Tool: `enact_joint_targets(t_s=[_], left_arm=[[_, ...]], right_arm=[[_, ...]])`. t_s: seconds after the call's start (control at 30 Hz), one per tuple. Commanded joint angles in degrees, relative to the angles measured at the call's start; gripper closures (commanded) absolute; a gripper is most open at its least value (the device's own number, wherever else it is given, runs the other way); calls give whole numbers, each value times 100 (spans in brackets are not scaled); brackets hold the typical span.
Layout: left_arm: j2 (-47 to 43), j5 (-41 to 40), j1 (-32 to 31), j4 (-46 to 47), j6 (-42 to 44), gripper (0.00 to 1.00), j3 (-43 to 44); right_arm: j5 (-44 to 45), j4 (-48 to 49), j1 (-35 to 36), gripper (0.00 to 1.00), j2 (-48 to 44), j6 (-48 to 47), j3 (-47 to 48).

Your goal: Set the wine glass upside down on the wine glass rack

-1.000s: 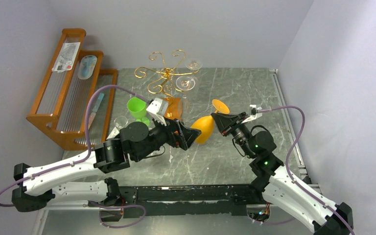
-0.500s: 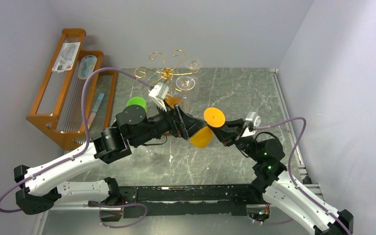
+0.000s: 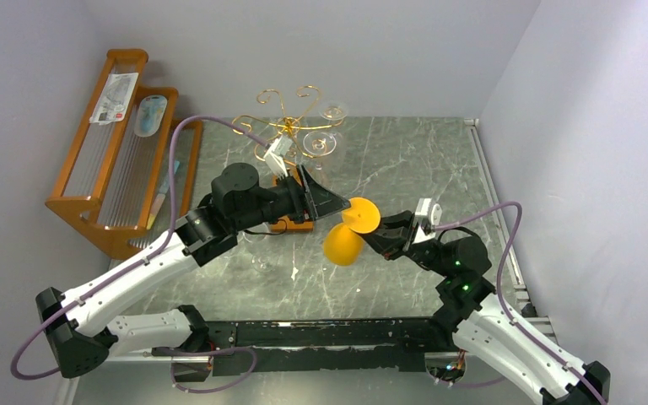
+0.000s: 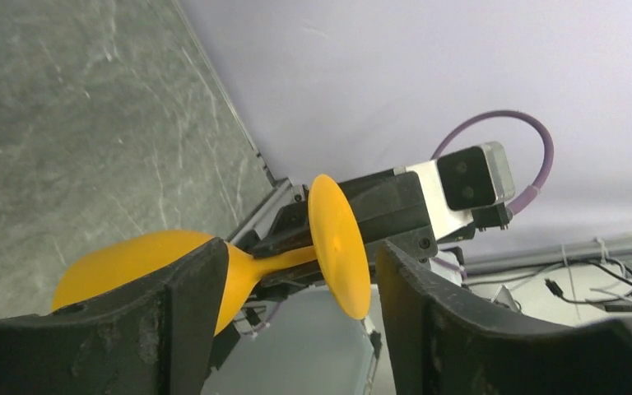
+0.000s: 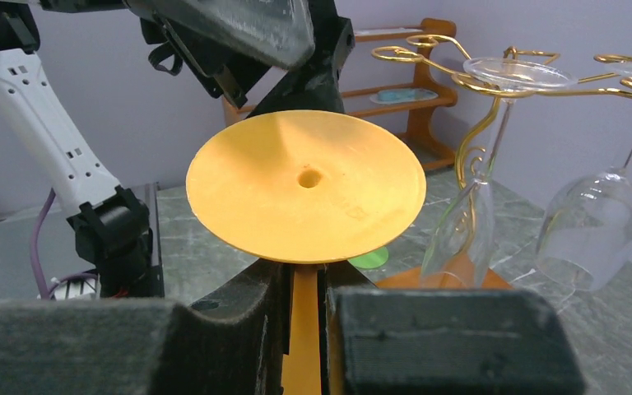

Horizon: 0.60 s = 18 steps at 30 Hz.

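Right gripper (image 3: 378, 238) is clamped on the orange wine glass (image 3: 342, 242) stem, mid-air over tabletop (image 3: 405, 160) centre. Left gripper (image 4: 296, 276) jaws are apart, straddling the foot. Wine glass rack (image 3: 287, 126) stands near the far edge.

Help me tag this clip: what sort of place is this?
Probably a robot lab cell, not a home: arms bolted to a table, with bare walls boxing it in.

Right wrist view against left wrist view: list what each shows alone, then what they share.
Right wrist only: the gold rack with two clear glasses hanging upside down, and the wooden shelf. Left wrist only: the bowl of the orange wine glass and the right arm's camera. Both: that glass's foot and stem, clamped in the right gripper.
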Motion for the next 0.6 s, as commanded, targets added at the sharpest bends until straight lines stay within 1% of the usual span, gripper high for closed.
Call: enact_joint_targets(t_s=[0.0, 0.03, 0.17, 0.23, 0.43, 0.5, 0.57], left_arm=[[3, 770, 82, 342, -338, 31, -26], [6, 833, 81, 360, -346, 33, -21], [88, 1187, 135, 506, -469, 45, -70], [108, 1184, 169, 488, -520, 52, -168], [56, 1388, 323, 926, -868, 58, -575], [51, 1486, 354, 1040, -944, 62, -614], [50, 1529, 376, 1064, -983, 68, -618]], right_arm=[[-180, 154, 2, 100, -22, -24, 151], [-190, 143, 4, 100, 4, -42, 165], [-283, 155, 2, 100, 136, -109, 223], [-309, 214, 2, 100, 199, -119, 238], [-473, 340, 2, 100, 382, -100, 257], [-534, 317, 7, 100, 429, -114, 259], [-565, 275, 4, 100, 481, -148, 268]])
